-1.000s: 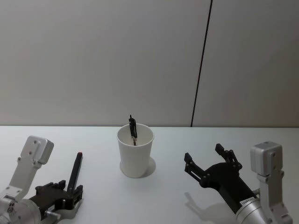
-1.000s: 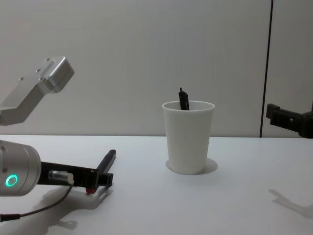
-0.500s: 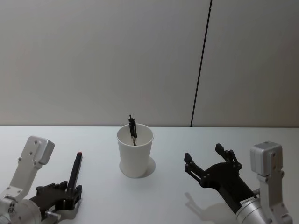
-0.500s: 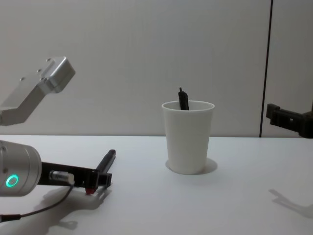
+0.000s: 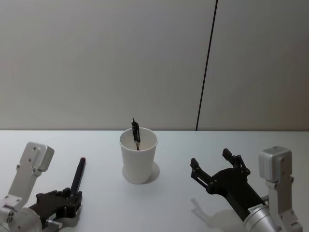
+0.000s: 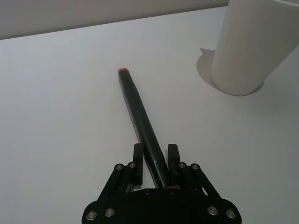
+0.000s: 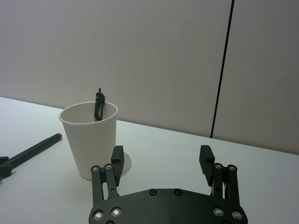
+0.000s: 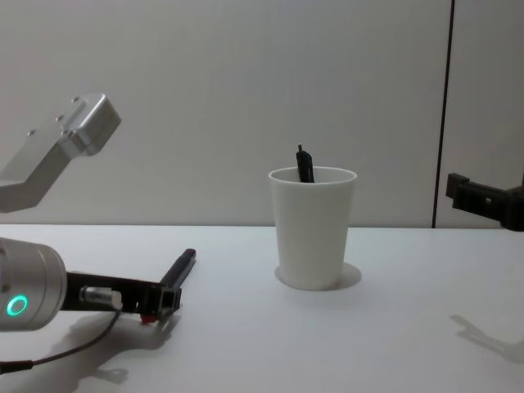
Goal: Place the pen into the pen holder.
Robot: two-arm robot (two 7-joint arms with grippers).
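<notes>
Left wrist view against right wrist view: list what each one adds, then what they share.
Left wrist view: the left gripper, its fingers closing on the near end of the pen, which lies on the table. Right wrist view: the open right gripper, the top of the cup with a second pen standing inside, and the wall behind. Shared: the white cup, the red-tipped pen and the table.

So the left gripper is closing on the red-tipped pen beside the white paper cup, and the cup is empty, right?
Not empty: the head view shows a black pen already standing in the white paper cup, its top above the rim. The rest holds: the left gripper is closing on the red-tipped pen beside the cup.
</notes>
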